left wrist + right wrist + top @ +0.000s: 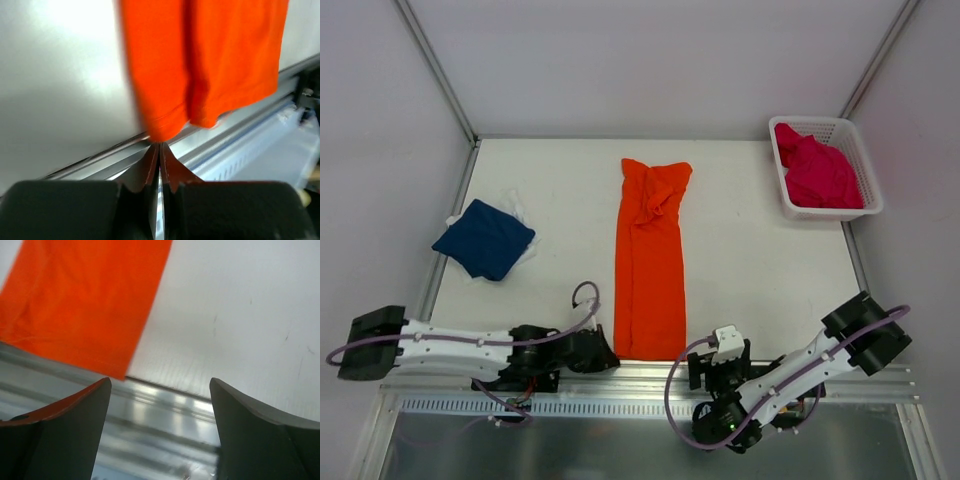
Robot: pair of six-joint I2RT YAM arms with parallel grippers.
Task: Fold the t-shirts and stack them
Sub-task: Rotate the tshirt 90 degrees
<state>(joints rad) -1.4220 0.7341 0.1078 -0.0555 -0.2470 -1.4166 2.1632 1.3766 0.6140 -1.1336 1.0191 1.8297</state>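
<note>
The orange t-shirt (pixel 650 260) lies folded into a long narrow strip down the middle of the table. My left gripper (pixel 612 354) is at its near left corner. In the left wrist view the jaws are shut, and the gripper (pixel 159 144) meets the corner of the orange hem (pixel 200 65) at the table's front rail. My right gripper (pixel 720 352) is open and empty just right of the shirt's near right corner (pixel 75 305). It shows in its own wrist view (pixel 160 382). The navy t-shirt (pixel 483 238) lies folded at the left. The magenta t-shirt (pixel 817 170) is bunched in the basket.
The white mesh basket (pixel 865 175) stands at the back right corner. White paper or cloth (pixel 520 205) pokes out under the navy shirt. A metal rail (pixel 650 372) runs along the table's near edge, and grey walls close in the sides and back.
</note>
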